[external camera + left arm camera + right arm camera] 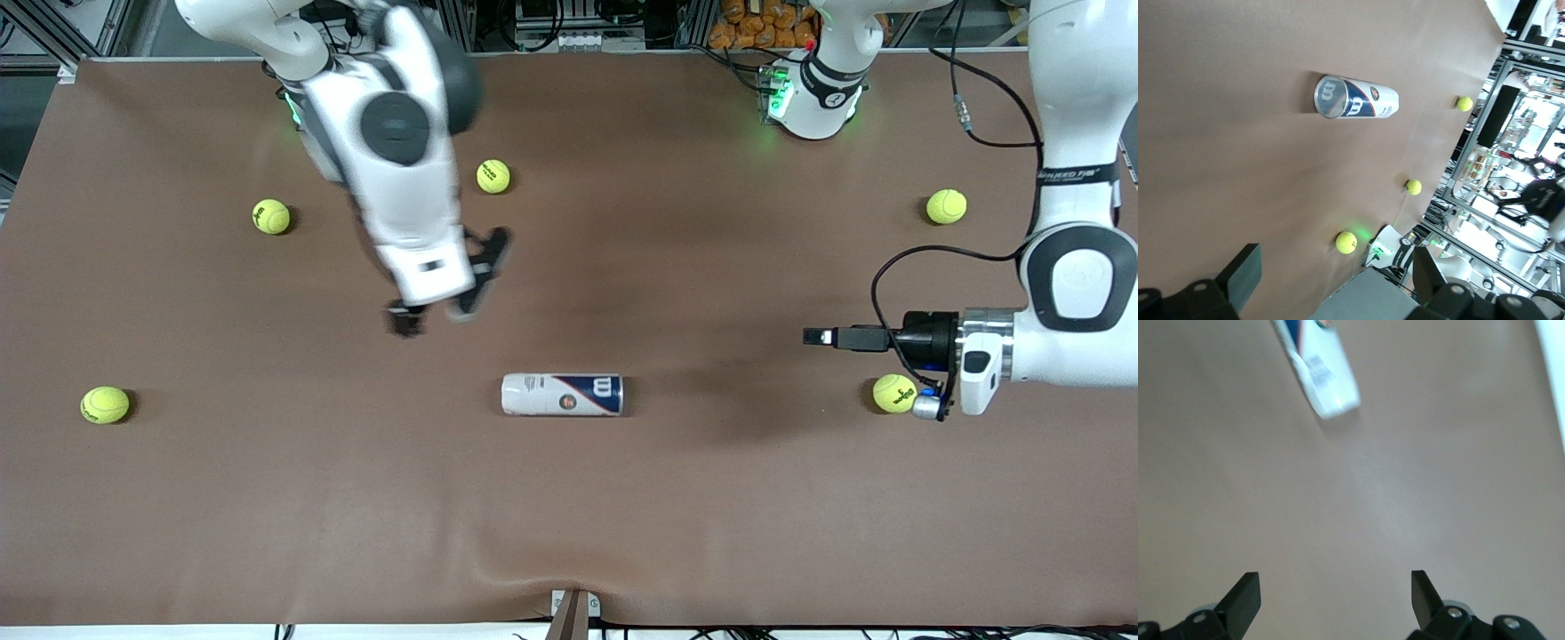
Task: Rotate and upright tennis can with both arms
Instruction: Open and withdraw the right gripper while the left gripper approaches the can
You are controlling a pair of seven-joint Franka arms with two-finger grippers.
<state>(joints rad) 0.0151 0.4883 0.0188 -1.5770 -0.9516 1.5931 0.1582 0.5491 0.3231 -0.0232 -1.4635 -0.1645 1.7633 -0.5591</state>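
The tennis can (562, 394) lies on its side on the brown table, white and navy label up, its silver rim end toward the left arm's end. In the left wrist view the tennis can (1355, 99) shows its rim end. The right wrist view catches the tennis can (1321, 370) by its white end. My right gripper (444, 293) hangs open over bare table, apart from the can and empty. My left gripper (813, 337) slants downward, pointing toward the can from the left arm's end, open and empty. Its fingers (1245, 273) stand wide, as do the right fingers (1245, 593).
Several yellow-green tennis balls lie scattered: one (893, 393) under the left wrist, one (946, 206) farther back, two (493, 176) (271, 216) near the right arm, one (105, 404) far out on the right arm's side. The table's front edge (569, 618) is well below the can.
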